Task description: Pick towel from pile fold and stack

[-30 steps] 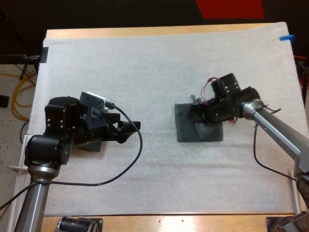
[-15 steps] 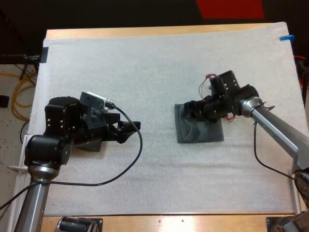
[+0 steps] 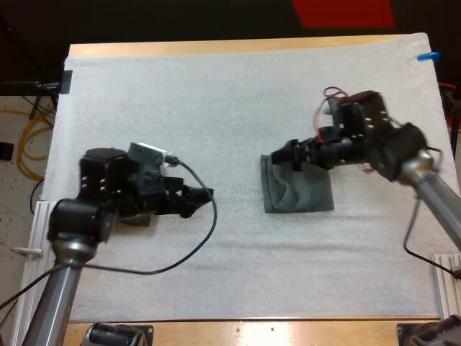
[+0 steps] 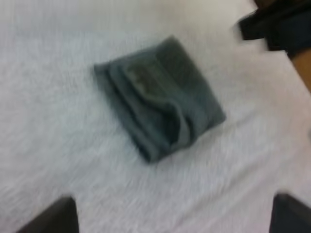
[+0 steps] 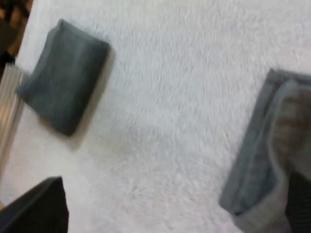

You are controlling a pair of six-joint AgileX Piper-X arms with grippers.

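Note:
A folded dark grey-green towel point(image 3: 302, 191) lies flat on the white mat point(image 3: 238, 101), right of centre, with a loose fold along its left side. My right gripper point(image 3: 292, 153) hangs open well above the towel, holding nothing. In the right wrist view its fingers point(image 5: 41, 208) stand wide apart beside the towel's edge point(image 5: 272, 145). My left gripper point(image 3: 204, 194) is open over bare mat to the left and points at the towel point(image 4: 158, 109). A second folded towel point(image 5: 63, 82) lies at the mat's left side, partly hidden under my left arm point(image 3: 137, 218).
The mat's near and far parts are bare. The table's wooden edge point(image 3: 238, 45) runs along the far side. My right arm point(image 3: 432, 194) reaches in from the right edge.
My right gripper has opened, let go of the folded towel and drawn up. My left arm has shifted slightly to the right.

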